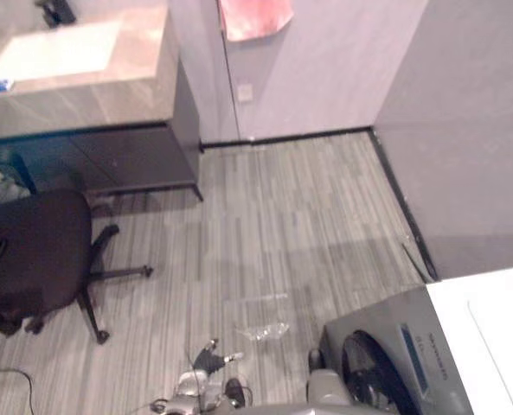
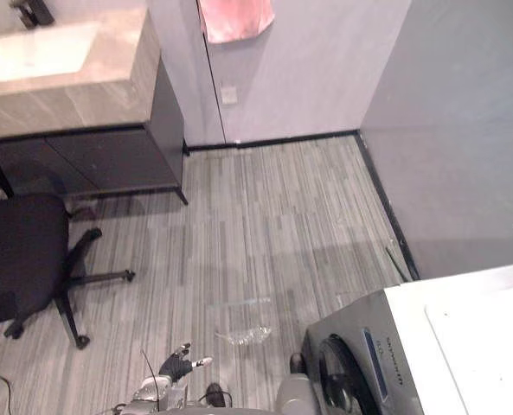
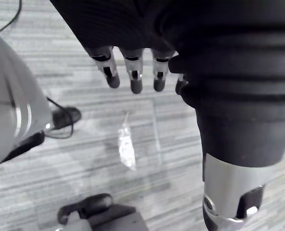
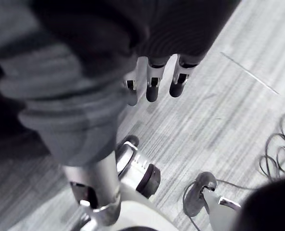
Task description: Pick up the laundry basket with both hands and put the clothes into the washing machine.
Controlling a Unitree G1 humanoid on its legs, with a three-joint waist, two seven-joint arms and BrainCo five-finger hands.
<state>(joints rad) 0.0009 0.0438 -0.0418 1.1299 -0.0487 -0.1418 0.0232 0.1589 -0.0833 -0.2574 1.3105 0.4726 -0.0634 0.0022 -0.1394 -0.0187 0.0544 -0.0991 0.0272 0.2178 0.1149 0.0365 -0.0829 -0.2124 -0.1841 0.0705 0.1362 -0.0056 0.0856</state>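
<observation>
We look down on a striped grey floor (image 1: 282,216). The washing machine (image 1: 377,337) stands at our lower right. Its grey front and round dark door (image 1: 370,380) face the open floor, and its white top runs along the wall. We cannot tell whether the door is latched.

Our left hand (image 3: 134,70) hangs over the floor with its fingers straight and loose, holding nothing. A scrap of clear plastic (image 1: 263,331) lies on the floor below it, near the machine's front but apart from it. Our right hand (image 4: 153,79) also hangs slack and empty above the floor.

A black office chair (image 1: 31,259) stands well to the left. Beyond it is a stone-topped desk (image 1: 144,52) with a pale basin. A pink cloth (image 1: 254,17) hangs on the far wall.
</observation>
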